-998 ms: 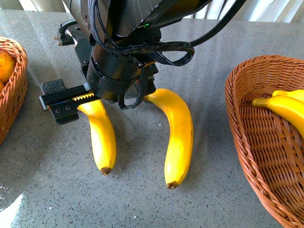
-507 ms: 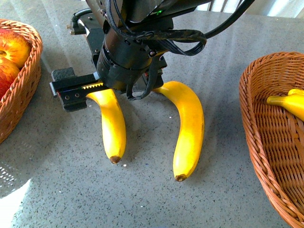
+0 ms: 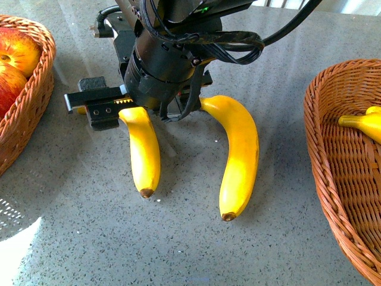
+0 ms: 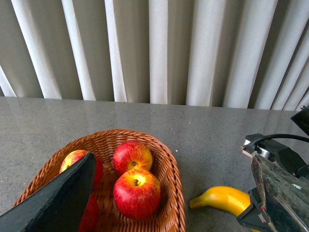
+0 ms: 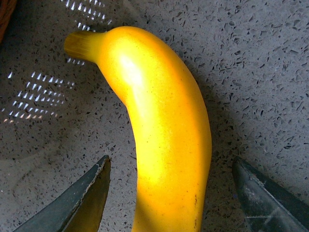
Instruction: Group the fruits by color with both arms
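Two yellow bananas lie on the grey table: the left banana [image 3: 146, 155] and the right banana [image 3: 241, 155]. My right gripper [image 3: 134, 110] is down over the left banana's upper end and stands open. The right wrist view shows that banana [image 5: 164, 145] between its fingers [image 5: 87, 198], with table showing on both sides. Red apples [image 3: 15, 50] sit in the left wicker basket [image 3: 36, 101]. My left gripper [image 4: 174, 159] hangs open above that basket [image 4: 169, 169], holding nothing, over four apples [image 4: 136, 192].
A second wicker basket [image 3: 333, 155] at the right holds another banana [image 3: 363, 124]. In the left wrist view, pleated curtains [image 4: 159, 48] rise behind the table's far edge, and the right arm [image 4: 275, 159] shows beside a banana [image 4: 222, 198].
The front view has shifted: the left basket's apples have come further into the picture and the right basket has slid outward. The right gripper stays astride the left banana.
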You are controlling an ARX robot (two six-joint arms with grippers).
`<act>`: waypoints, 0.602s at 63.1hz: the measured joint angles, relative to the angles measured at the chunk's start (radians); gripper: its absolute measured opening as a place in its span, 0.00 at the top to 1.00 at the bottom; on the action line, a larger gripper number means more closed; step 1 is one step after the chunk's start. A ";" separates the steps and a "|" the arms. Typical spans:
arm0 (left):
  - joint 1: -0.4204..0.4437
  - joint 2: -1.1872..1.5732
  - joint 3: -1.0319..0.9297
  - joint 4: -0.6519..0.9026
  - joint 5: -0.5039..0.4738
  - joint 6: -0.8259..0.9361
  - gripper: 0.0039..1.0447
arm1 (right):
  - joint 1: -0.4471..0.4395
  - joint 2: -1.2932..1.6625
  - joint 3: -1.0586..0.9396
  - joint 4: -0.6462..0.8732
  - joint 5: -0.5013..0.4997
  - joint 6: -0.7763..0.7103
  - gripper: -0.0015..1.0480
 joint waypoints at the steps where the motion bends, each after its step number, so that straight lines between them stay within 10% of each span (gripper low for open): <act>1: 0.000 0.000 0.000 0.000 0.000 0.000 0.09 | 0.000 0.001 -0.001 0.000 0.000 0.001 0.30; 38: 0.000 0.000 0.000 0.000 0.000 0.000 0.09 | -0.003 0.006 -0.014 0.008 0.002 0.029 0.72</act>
